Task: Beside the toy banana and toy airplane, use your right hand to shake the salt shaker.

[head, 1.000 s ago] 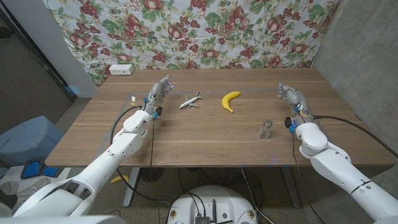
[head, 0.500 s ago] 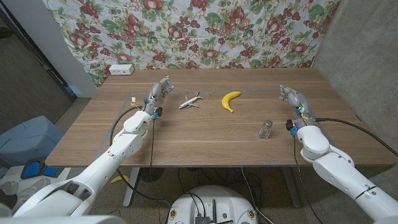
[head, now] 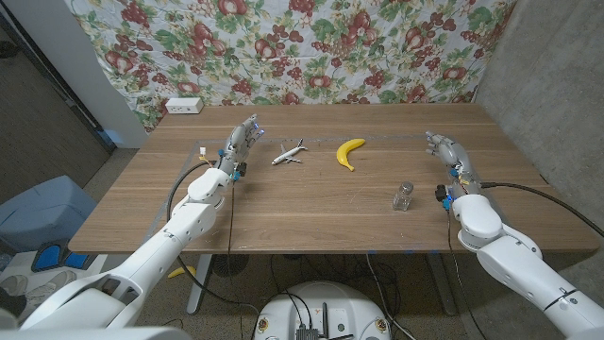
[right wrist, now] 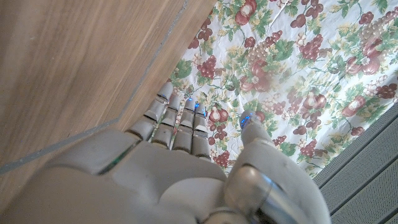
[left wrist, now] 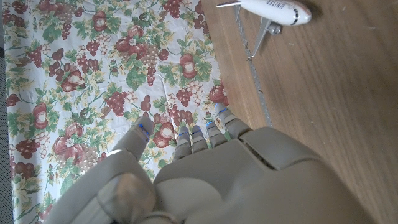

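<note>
The right hand (head: 442, 147) holds nothing, fingers apart; the salt shaker (head: 404, 196) stands near its wrist. The left hand (head: 242, 140), also empty with fingers apart, sits beside the airplane (head: 289, 152) and banana (head: 349, 152).

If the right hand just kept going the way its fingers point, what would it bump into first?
Probably nothing on the table: the right hand points toward the far edge, so it would likely reach the floral cloth first. Depth is unclear.

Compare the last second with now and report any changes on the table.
The right arm shifted slightly: its forearm slid a little away from the table's middle, while the right hand stayed near the right edge, holding nothing. The left hand, salt shaker, toy banana and toy airplane stayed put.
</note>
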Robot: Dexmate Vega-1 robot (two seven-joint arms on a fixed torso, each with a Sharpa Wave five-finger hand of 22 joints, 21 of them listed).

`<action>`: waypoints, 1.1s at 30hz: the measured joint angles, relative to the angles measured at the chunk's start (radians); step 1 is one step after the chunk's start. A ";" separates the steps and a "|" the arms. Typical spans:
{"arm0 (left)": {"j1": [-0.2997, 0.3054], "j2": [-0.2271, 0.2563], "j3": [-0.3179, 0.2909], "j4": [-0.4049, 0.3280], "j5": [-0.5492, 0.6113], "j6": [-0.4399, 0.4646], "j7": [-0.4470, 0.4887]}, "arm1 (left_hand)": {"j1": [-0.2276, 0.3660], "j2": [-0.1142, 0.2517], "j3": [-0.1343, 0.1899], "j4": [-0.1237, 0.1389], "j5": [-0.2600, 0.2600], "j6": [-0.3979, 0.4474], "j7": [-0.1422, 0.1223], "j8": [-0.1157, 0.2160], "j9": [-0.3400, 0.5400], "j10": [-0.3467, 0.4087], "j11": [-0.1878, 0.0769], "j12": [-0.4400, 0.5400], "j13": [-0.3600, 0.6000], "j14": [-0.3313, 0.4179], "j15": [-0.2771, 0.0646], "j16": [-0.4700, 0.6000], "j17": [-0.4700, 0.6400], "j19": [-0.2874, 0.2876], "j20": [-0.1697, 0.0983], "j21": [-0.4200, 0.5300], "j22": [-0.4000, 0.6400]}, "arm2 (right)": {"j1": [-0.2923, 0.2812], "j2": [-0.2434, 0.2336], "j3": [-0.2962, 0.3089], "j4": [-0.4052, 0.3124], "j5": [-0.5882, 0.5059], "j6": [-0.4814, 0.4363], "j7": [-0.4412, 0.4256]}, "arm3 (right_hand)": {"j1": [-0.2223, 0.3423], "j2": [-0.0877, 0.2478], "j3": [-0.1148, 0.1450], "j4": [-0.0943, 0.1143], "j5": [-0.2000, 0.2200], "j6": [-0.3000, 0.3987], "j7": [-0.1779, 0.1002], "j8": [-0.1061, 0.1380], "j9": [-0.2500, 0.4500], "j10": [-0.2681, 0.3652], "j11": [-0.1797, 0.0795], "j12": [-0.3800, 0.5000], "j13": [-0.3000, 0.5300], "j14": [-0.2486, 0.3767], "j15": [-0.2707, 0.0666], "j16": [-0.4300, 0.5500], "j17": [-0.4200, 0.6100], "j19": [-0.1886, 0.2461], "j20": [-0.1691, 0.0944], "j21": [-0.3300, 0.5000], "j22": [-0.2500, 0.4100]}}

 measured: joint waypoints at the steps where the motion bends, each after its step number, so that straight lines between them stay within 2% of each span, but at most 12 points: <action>1: 0.000 0.000 0.000 0.000 0.000 0.000 0.000 | 0.000 0.000 0.000 0.000 0.000 0.000 0.000 0.000 0.000 0.000 0.000 0.000 0.000 0.000 0.000 0.000 0.000 0.000 0.000 0.000 0.000 | -0.001 0.000 0.001 -0.001 0.000 -0.001 0.000 | 0.000 0.000 0.000 0.000 0.000 0.000 0.000 0.000 0.000 0.000 0.000 0.000 0.000 0.000 0.000 0.000 0.000 0.000 0.000 0.000 0.000; 8: 0.003 0.000 0.002 -0.006 0.003 0.002 0.005 | 0.000 0.000 0.000 0.000 0.000 0.000 0.000 0.000 0.000 0.000 0.000 0.000 0.000 0.000 0.000 0.000 0.000 0.000 0.000 0.000 0.000 | -0.022 0.001 0.013 -0.018 -0.004 -0.011 -0.007 | 0.000 0.000 0.000 0.000 0.000 0.000 0.000 0.000 0.000 0.004 0.004 0.000 0.000 0.000 0.000 0.000 -0.002 0.004 0.004 0.000 0.000; 10: 0.003 0.000 0.002 -0.008 0.003 0.003 0.006 | 0.000 0.000 0.000 0.000 0.000 0.000 0.000 0.000 0.000 0.000 0.000 0.000 0.000 0.000 0.000 0.000 0.000 0.000 0.000 0.000 0.000 | -0.028 0.001 0.016 -0.023 -0.006 -0.016 -0.010 | 0.014 -0.014 0.000 0.000 0.000 0.000 0.000 0.000 0.000 0.004 0.004 0.000 0.000 0.000 0.000 0.000 -0.005 0.004 0.004 0.000 0.000; 21: 0.008 0.000 0.003 -0.016 0.004 0.008 0.009 | 0.000 0.000 0.000 0.000 0.000 0.000 0.000 0.000 0.000 0.000 0.000 0.000 0.000 0.000 0.000 0.000 0.000 0.000 0.000 0.000 0.000 | -0.064 0.002 0.034 -0.057 -0.014 -0.040 -0.025 | 0.013 -0.013 0.000 0.000 0.004 0.000 0.000 0.000 0.000 0.003 0.004 0.000 0.000 0.004 0.004 0.000 -0.005 0.004 0.003 -0.007 0.000; 33: 0.012 0.004 0.003 -0.019 0.004 0.008 0.008 | 0.000 0.000 0.000 0.000 0.000 0.000 0.000 0.000 0.000 0.000 0.000 0.000 0.000 0.000 0.000 0.000 0.000 0.000 0.000 0.000 0.000 | -0.099 0.007 0.046 -0.090 -0.032 -0.061 -0.042 | 0.013 -0.013 0.000 0.000 0.004 0.000 0.000 0.000 0.000 0.007 0.007 0.000 0.000 0.007 0.000 0.000 -0.008 0.014 -0.007 -0.011 0.000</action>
